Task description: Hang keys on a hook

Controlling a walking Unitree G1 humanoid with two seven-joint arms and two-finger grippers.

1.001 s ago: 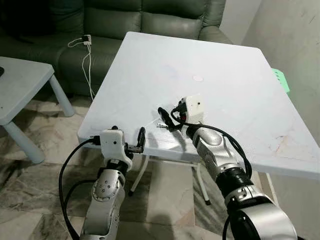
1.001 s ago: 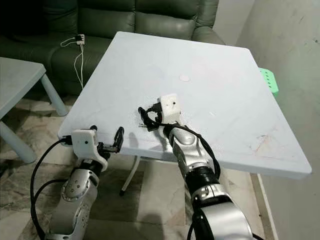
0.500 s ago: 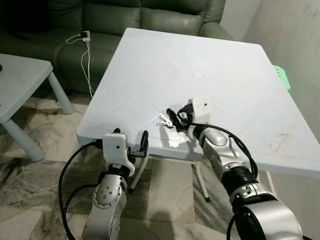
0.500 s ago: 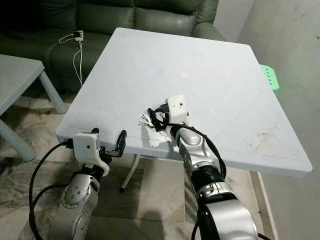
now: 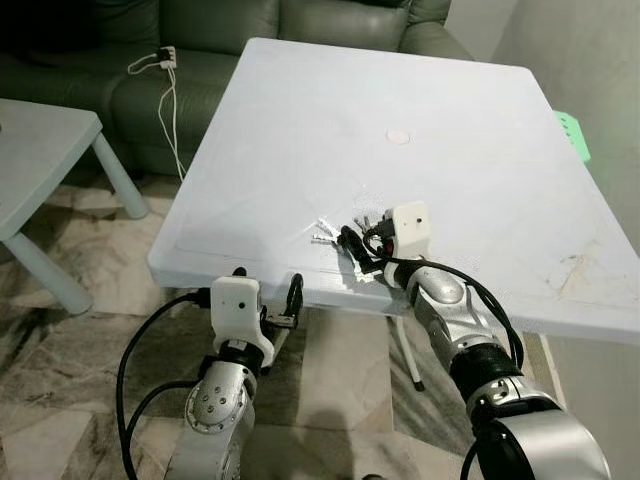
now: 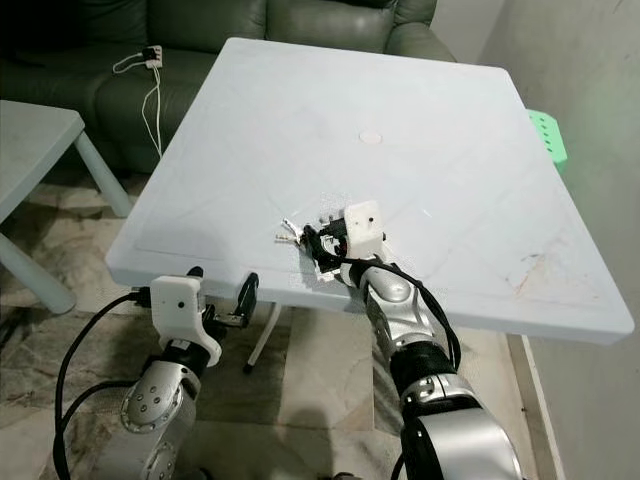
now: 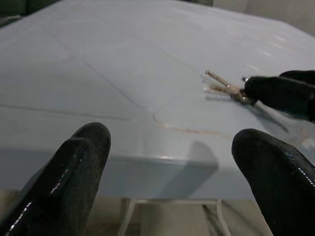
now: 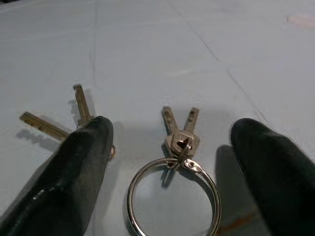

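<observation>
White table (image 5: 470,130), keys (image 8: 179,142) on ring lying near its front edge between spread fingers (image 8: 78,162) of right gripper (image 8: 172,167), nothing grasped. Left gripper (image 7: 167,167) open, just in front of table edge.

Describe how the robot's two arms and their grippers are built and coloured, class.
Both arms are silver, jointed metal with black cables looping alongside. Each wrist carries a white boxy camera housing. The left gripper and the right gripper each have two long, glossy black fingers with rounded tips.
</observation>
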